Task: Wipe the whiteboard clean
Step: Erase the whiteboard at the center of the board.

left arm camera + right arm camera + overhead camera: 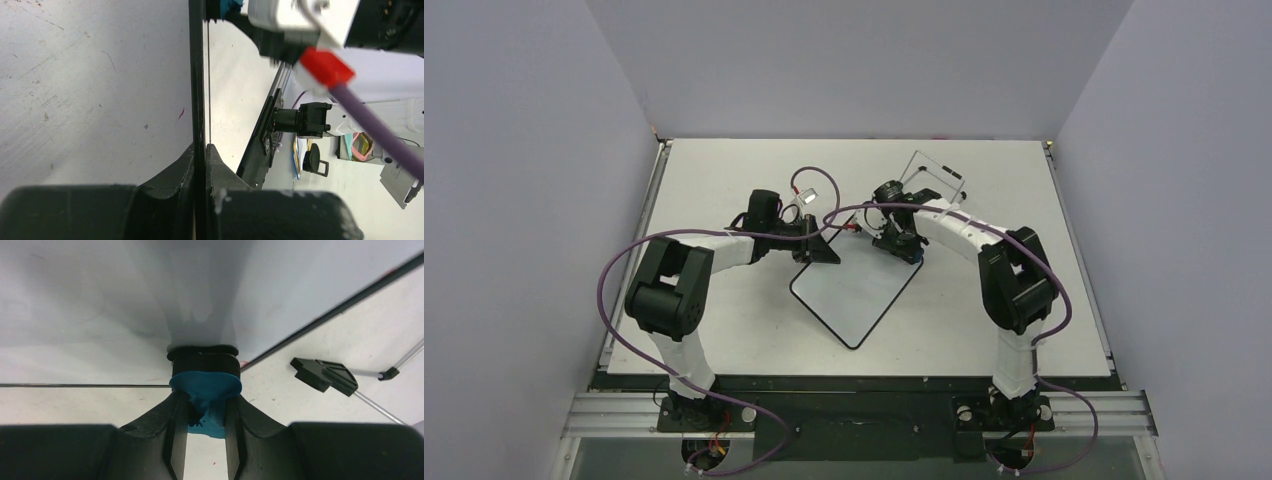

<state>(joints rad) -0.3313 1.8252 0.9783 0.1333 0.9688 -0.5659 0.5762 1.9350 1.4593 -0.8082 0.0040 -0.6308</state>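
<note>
The whiteboard (854,292) lies cornerwise mid-table, white with a thin black rim. Its face looks wiped, with faint red traces at the right corner. My left gripper (820,250) is shut on its upper-left edge; in the left wrist view the rim (198,75) runs straight between the closed fingers of this gripper (200,150). My right gripper (902,246) is shut on the blue eraser (206,382). The eraser's black pad presses on the board's face (100,305) near the board's right corner. The eraser's blue end (230,5) also shows in the left wrist view.
The wire easel stand (939,175) stands behind the right gripper, and its black foot (325,375) lies behind the eraser. Purple cables loop over both arms (724,236). The table's front edge rail (262,135) shows in the left wrist view.
</note>
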